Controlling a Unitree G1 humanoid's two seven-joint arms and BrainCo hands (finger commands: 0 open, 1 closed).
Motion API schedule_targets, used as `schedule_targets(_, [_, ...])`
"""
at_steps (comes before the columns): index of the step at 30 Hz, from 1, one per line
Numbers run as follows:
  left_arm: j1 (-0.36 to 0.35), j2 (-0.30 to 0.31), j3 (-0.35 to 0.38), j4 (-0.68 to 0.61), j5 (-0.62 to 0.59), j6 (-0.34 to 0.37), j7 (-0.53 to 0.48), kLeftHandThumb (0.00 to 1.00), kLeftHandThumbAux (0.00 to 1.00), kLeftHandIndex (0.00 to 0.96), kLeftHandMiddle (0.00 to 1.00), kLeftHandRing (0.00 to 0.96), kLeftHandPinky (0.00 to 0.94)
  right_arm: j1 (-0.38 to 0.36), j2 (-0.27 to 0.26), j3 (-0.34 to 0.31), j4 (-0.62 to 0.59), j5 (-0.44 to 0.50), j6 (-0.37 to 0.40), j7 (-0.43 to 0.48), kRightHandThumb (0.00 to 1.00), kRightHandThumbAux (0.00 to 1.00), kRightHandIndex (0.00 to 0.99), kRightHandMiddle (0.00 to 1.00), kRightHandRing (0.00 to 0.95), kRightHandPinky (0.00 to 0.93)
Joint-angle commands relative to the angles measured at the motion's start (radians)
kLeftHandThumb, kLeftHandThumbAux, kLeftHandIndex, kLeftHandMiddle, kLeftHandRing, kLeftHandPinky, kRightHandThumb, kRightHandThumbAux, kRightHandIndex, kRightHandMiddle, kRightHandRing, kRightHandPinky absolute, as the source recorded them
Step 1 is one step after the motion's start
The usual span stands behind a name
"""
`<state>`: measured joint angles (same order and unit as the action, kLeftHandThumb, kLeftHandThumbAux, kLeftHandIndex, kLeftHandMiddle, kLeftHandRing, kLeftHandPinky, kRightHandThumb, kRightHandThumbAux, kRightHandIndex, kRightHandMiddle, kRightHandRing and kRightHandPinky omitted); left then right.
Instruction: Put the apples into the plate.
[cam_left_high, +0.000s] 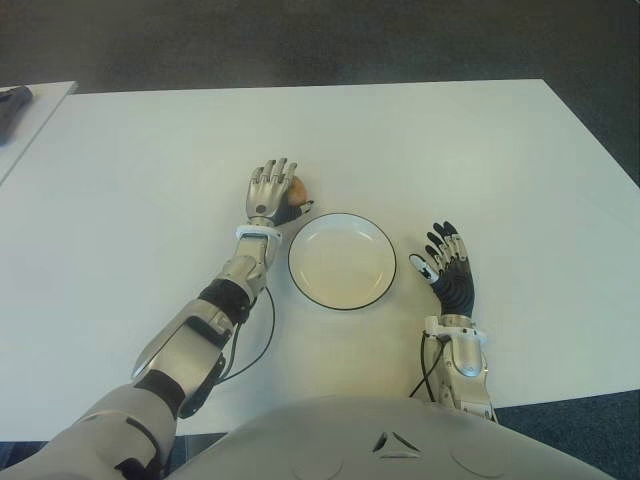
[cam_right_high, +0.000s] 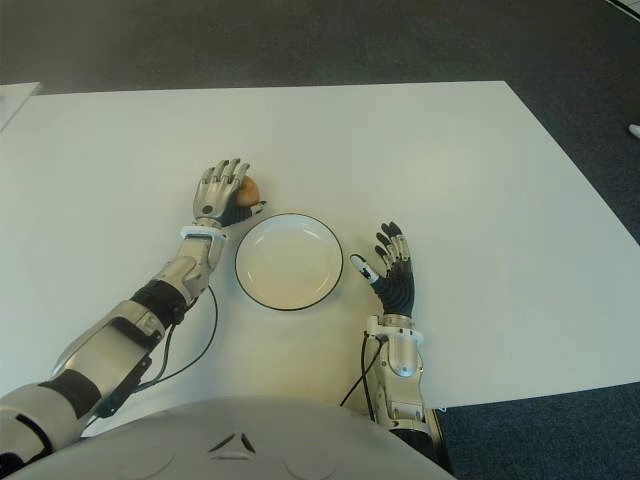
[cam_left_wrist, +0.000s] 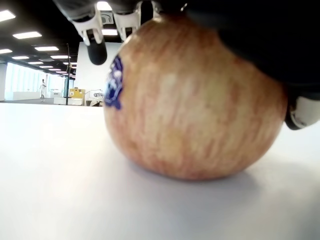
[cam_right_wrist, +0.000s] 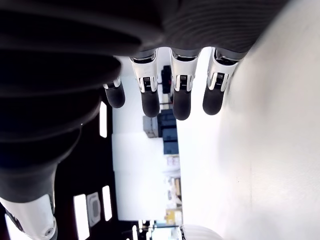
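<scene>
One apple under the left hand, plate empty

One apple (cam_left_wrist: 192, 100) in sight; sits on the table (cam_left_high: 480, 160) just up-left of the plate (cam_left_high: 305, 285), centre of the eye frames, close to the rim but apart from it. Left hand (cam_left_high: 272, 190) is draped over it, palm down, fingers (cam_left_high: 275, 172) reaching past the far side, thumb on the plate side. Wrist view: apple fills the frame, bottom on the tabletop, fingertips hanging over the top-left w/ a gap to the skin. So the hand is cupping, not yet clamped, i.e. loose and holding nothing, as I read it.

Right hand (cam_left_high: 448, 268) shows just right of the plate, lower-right of centre, fingers spread, holding nothing. Idle.

Step in hand: closing the grasp. To do it well, IMO:
- curl fingers round the far side while the thumb presses from the plate side, so the apple is squeezed across its widest part, not pinched at the top
- close slowly; round fruit may roll off toward the upper frame if the fingers push first
- lift straight up before moving down-right, enough to clear the rim
- lower into the plate's middle, then let go, so it doesn't roll out

No other apples visible, whatever the task wording implies.
</scene>
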<state>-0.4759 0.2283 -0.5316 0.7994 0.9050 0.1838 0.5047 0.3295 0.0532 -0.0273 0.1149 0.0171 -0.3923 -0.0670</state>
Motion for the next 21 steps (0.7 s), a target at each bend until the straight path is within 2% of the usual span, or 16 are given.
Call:
schedule_targets(1, [0.002,-0.011,-0.025,0.102,-0.01,-0.008,-0.022,0.29,0.343,0.078,0.035,0.023,0.081,0.075,0.014,-0.007,0.098,0.014,0.059,0.004,0.259,0.683,0.086,0.137,0.123,0.157])
schedule_targets(16, [0.0,-0.022,-0.042,0.201,-0.042,-0.029,-0.017,0.314,0.378,0.087,0.076,0.06,0.121,0.088,0.011,-0.012,0.082,0.031,0.062,0.02,0.268,0.664,0.092,0.144,0.114,0.118])
schedule_targets(21, [0.0,-0.03,-0.046,0.226,-0.049,-0.032,-0.01,0.322,0.392,0.082,0.087,0.074,0.135,0.09,0.011,-0.013,0.076,0.032,0.064,0.018,0.275,0.669,0.096,0.152,0.12,0.132])
